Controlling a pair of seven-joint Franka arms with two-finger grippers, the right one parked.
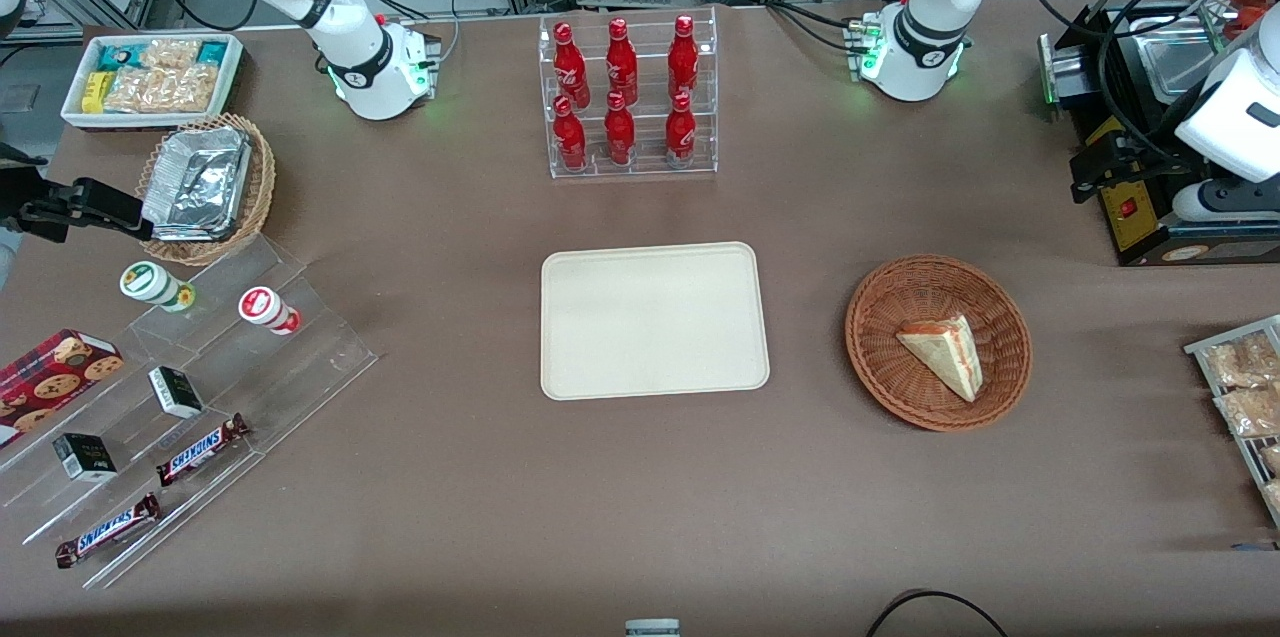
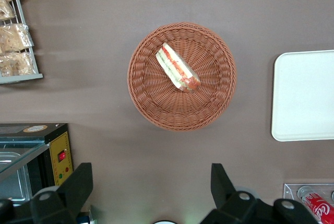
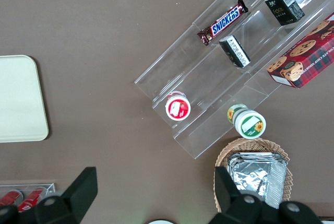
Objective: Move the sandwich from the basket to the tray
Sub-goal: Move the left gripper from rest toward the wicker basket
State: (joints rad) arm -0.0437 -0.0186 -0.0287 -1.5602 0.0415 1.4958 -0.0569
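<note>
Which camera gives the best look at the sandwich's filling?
The left wrist view: the open gripper hangs high over the basket, showing the sandwich filling stripes. The front view shows mostly bread; the right wrist view misses it.

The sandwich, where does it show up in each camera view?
Front view: sandwich lies in the basket, toward the working arm's end of the table.
Left wrist view: sandwich in the basket, claw open, above the table.
Right wrist view: not in it.
Shared landmark: tray.
</note>
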